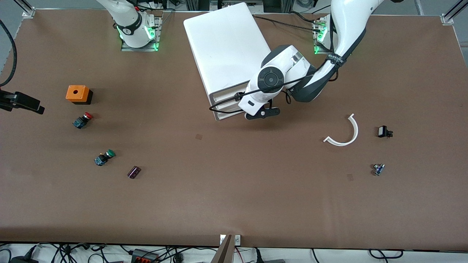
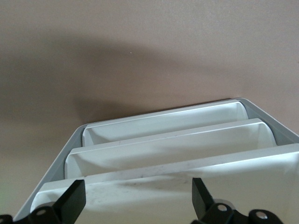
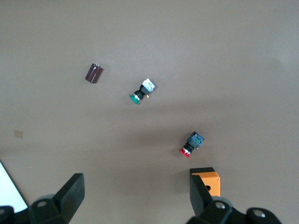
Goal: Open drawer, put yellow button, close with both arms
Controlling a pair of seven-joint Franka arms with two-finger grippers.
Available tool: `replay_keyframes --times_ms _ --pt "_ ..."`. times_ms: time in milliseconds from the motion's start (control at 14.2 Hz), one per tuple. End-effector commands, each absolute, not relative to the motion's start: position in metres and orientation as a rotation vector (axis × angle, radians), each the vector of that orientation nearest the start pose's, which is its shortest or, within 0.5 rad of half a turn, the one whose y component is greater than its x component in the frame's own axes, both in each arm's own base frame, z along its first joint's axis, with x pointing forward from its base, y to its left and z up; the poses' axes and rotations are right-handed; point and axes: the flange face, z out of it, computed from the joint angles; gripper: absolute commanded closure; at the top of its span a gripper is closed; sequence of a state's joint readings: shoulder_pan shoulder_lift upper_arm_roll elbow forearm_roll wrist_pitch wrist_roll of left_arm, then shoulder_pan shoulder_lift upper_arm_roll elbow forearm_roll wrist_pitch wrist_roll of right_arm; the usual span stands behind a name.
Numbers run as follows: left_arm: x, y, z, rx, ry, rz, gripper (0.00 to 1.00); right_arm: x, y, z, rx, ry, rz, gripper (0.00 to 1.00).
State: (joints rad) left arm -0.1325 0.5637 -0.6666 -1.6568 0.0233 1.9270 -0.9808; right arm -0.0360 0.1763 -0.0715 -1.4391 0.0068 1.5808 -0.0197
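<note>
- Front view: the brown surface (image 1: 234,204) carries everything, with loose parts spread toward both ends.
- The white cabinet (image 1: 226,51) stands between the two arm bases, and its front faces the front camera at a slant. The left arm's wrist covers part of that front.
- The drawer (image 2: 163,186) is the top one of three. All three sit pushed in, so their contents are hidden.
- The left claw (image 2: 138,200) hangs just in front of the drawer's lip, spread wide and gripping nothing.
- The right claw (image 3: 138,200) hovers over the right arm's end of the surface above an orange box (image 1: 77,94), also spread wide and empty.
- A white curved strip (image 1: 347,137) lies toward the left arm's end.
- The red-capped button (image 1: 82,120), the green-capped button (image 1: 104,157) and a purple block (image 1: 134,172) lie nearer the front camera than the orange box.
- A small blue and silver part lies on the bare surface toward the left arm's end, well apart from the cabinet. A black part (image 1: 384,131) lies farther from the camera than it.
</note>
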Motion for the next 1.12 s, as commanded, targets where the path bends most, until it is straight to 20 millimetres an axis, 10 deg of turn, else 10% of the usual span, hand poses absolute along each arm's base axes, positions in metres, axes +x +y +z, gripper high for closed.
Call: replay_keyframes --times_ms 0,632,1053 --pt "0.493 -0.419 0.342 -3.151 -0.369 0.545 0.00 0.585 -0.058 0.582 -3.154 0.098 0.050 0.00" --pt "0.583 -0.339 0.443 -3.015 -0.213 -0.001 0.00 0.564 -0.056 0.573 -3.159 0.086 -0.020 0.00" --pt "0.618 -0.217 0.525 -2.984 0.105 0.030 0.00 0.569 -0.052 0.573 -3.160 0.074 -0.018 0.00"
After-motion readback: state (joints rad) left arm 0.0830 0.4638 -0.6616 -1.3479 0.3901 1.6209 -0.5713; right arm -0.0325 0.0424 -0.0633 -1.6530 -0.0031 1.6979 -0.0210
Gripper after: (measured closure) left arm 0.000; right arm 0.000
